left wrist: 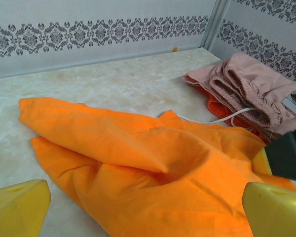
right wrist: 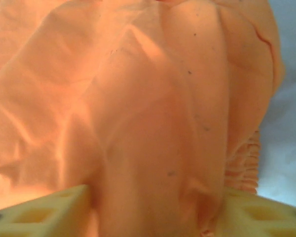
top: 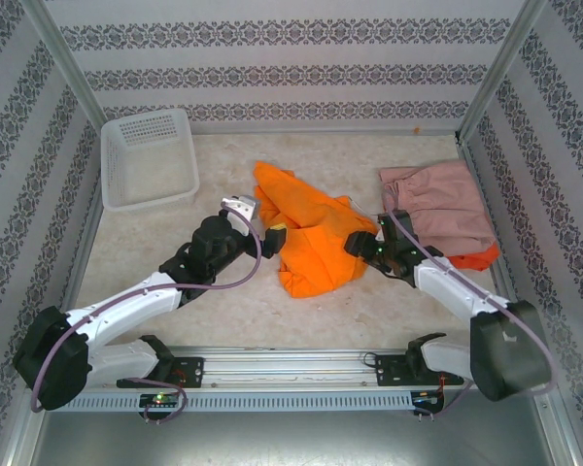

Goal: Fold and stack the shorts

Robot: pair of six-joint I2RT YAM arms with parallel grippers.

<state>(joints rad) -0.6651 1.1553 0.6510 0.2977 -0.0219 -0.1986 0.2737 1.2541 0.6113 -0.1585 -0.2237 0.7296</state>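
The yellow-orange shorts [top: 306,238] lie crumpled in the middle of the table, and they spread across the left wrist view [left wrist: 138,158]. My left gripper [top: 269,225] stands open at their left edge, its yellow fingers wide on either side of the cloth [left wrist: 145,210]. On their right edge my right gripper [top: 358,243] is closing on a raised fold of the fabric [right wrist: 155,207], which touches both fingers. The dusty pink shorts [top: 442,204] lie folded at the right, on top of the red-orange shorts [top: 476,258], of which only an edge peeks out.
A white mesh basket [top: 148,160] stands at the back left. Patterned walls close in the table on three sides, and the pink pile lies near the right wall. A white drawstring [left wrist: 222,118] lies between the orange shorts and the pile.
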